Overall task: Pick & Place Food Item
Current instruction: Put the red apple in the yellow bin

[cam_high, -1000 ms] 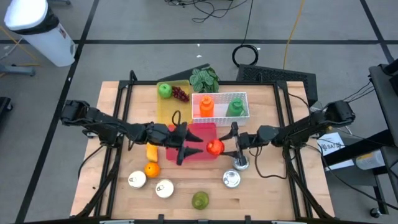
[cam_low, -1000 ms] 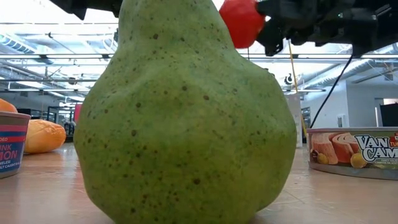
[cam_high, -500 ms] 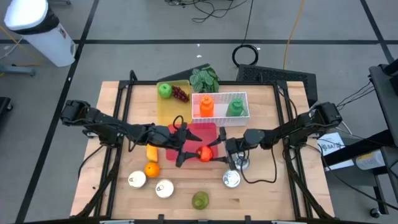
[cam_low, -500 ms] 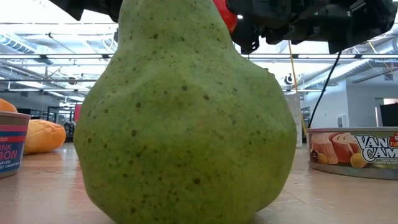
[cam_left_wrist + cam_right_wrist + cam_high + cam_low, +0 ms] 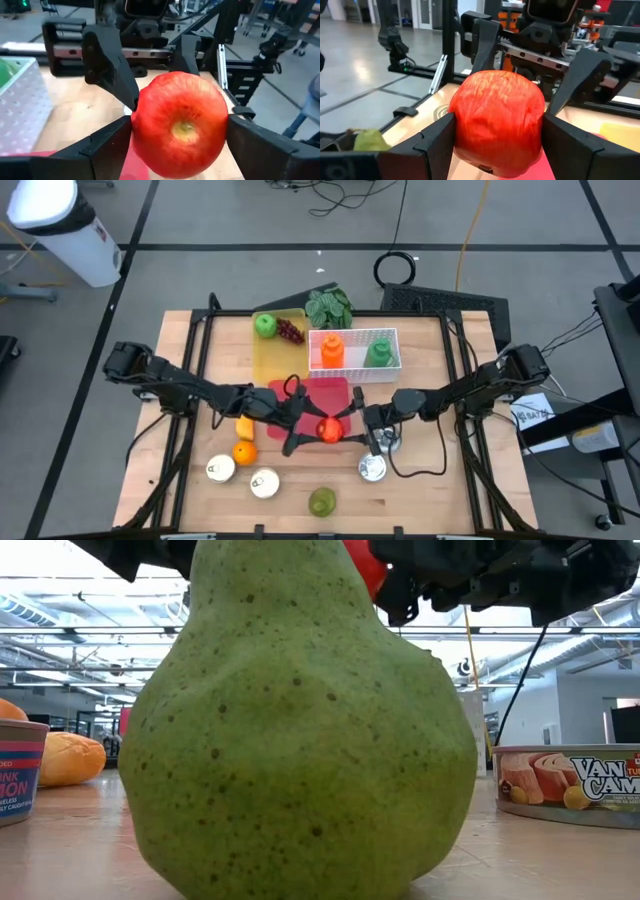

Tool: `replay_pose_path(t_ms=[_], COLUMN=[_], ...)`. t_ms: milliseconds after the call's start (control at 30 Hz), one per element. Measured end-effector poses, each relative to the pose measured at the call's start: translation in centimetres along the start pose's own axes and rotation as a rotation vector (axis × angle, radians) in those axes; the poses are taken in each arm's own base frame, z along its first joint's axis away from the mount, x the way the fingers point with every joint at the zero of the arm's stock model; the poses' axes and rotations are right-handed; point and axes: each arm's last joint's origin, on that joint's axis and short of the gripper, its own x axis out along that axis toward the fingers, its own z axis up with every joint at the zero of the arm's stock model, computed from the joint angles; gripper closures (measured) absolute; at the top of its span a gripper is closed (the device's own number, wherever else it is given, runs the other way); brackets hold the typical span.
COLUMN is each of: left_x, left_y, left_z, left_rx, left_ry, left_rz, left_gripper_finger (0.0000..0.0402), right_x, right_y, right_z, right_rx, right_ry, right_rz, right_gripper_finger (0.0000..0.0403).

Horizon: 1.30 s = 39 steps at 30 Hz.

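above the red mat (image 5: 318,395), right gripper (image 5: 352,425) jaws pinch a round red apple (image 5: 327,429); left gripper (image 5: 305,427) jaws spread around it; handover underway, placing remains.

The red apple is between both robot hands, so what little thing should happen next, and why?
Probably the left end effector should close on the red apple. The right end effector grips the apple above the pink mat, and the left one's open fingers sit either side of it, so a handover looks set.
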Motion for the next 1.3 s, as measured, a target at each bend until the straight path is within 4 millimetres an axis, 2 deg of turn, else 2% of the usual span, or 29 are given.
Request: replay_pose_path(t_ms=[200, 567, 667, 800, 1067, 1133, 1200, 1300], left_x=[1.2, 1.4, 1.4, 1.5, 1.5, 1.5, 1.4, 1.5], left_y=[0.3, 0.2, 0.2, 0.2, 0.2, 0.2, 0.1, -0.3], left_z=[-0.9, -0.2, -0.2, -0.2, -0.2, 0.0, 0.2, 0.3], left_rx=[0.019, 0.083, 0.088, 0.110, 0.090, 0.035, -0.013, 0.004], left_ry=[-0.018, -0.073, -0.075, -0.074, -0.082, -0.096, -0.115, -0.126], left_rz=[-0.080, -0.063, -0.060, -0.051, -0.050, -0.054, -0.060, -0.082], left_gripper_finger=[0.0082, 0.0083, 0.0103, 0.0150, 0.0155, 0.0135, 0.0094, 0.0030], right_x=[0.1, 0.2, 0.2, 0.1, 0.1, 0.1, 0.1, 0.2], right_y=[0.1, 0.1, 0.1, 0.1, 0.1, 0.1, 0.1, 0.0], right_z=[-0.2, 0.5, 0.6, 0.6, 0.6, 0.7, 0.8, 1.0], right_rx=[-0.021, -0.047, -0.053, -0.054, -0.038, -0.031, -0.035, -0.040], right_ry=[0.049, -0.020, -0.031, -0.032, -0.034, -0.040, -0.050, -0.057], right_rz=[-0.018, -0.025, -0.044, -0.053, -0.053, -0.053, -0.055, -0.087], right_gripper_finger=[0.0154, 0.0154, 0.0154, 0.0153, 0.0147, 0.0150, 0.0152, 0.0153])
